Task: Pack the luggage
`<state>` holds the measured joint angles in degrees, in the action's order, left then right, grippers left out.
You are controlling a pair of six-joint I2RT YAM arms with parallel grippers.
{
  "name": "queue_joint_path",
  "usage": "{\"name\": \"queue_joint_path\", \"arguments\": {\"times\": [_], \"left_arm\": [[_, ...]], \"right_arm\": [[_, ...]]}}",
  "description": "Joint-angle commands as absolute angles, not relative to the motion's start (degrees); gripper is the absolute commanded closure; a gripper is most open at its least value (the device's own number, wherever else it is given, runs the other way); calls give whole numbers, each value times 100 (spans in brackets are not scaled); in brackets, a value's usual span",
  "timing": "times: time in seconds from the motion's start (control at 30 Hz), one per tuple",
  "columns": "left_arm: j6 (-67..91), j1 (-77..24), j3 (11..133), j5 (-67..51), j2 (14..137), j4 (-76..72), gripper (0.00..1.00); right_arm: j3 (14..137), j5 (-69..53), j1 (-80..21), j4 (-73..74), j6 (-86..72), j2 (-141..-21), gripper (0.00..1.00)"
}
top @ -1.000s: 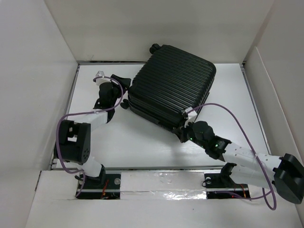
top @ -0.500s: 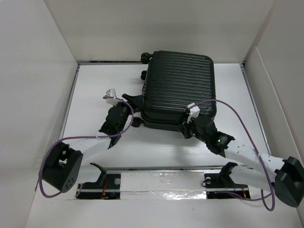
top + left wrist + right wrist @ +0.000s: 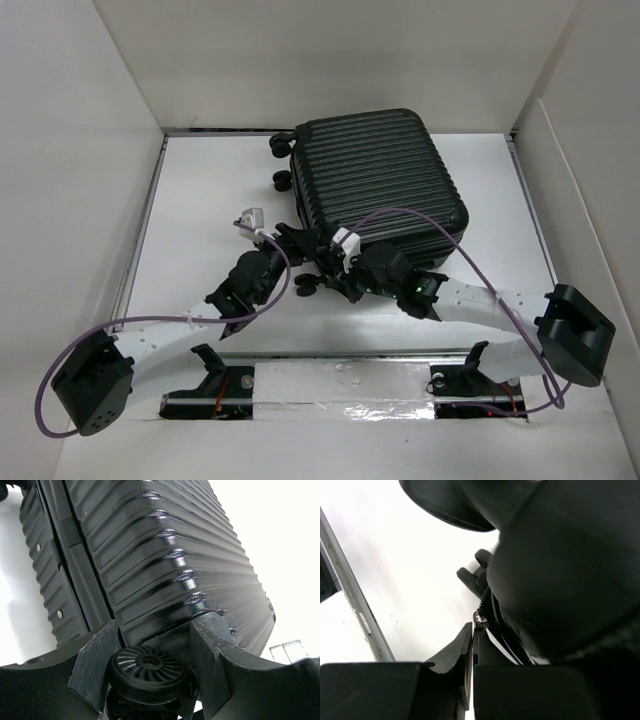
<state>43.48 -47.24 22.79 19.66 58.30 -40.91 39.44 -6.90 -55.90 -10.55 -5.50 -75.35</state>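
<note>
The luggage [image 3: 375, 180] is a closed black ribbed suitcase lying flat at the back middle of the table. It fills the left wrist view [image 3: 165, 565]. My left gripper [image 3: 300, 248] is at its near left corner. In the left wrist view the left gripper [image 3: 150, 672] has its fingers on either side of a black caster wheel [image 3: 147, 666] and closed against it. My right gripper [image 3: 342, 270] is at the near edge beside it. In the right wrist view the right gripper [image 3: 472, 632] is shut on the zipper pull [image 3: 479, 621] at the seam.
White walls enclose the table on the left, back and right. Two more caster wheels [image 3: 281, 146] stick out at the luggage's far left corner. A metal rail [image 3: 340, 355] runs along the near edge. Purple cables loop over both arms.
The luggage has turned counterclockwise and now lies nearly square to the table. My left gripper came down and right to the near left wheel. My right gripper moved left along the near edge.
</note>
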Motion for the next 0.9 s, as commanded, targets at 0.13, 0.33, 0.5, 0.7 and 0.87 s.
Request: {"name": "queue_joint_path", "arguments": {"times": [0.13,0.33,0.5,0.7,0.87], "left_arm": [[4966,-6002,2443,44,5810,-4421,100],[4650,-6687,3232,464,6678,-4834,100],[4473,-6952,3805,501,7583,-5282,100],[4526,-7216,4692,247,8831,-5984,100],[4421,-7216,5896,35,9903,-6126,100]], "right_arm": [[3744,-1784,-5195,-2391,-1011,-7208,100],[3164,-1705,-4212,-1627,-870,-5864,100],[3312,-1802,-3080,-777,-317,-5274,100],[3261,-1916,-1794,-606,-606,-4808,100],[2464,-1819,-1845,-1658,-1745,-4580,100]]}}
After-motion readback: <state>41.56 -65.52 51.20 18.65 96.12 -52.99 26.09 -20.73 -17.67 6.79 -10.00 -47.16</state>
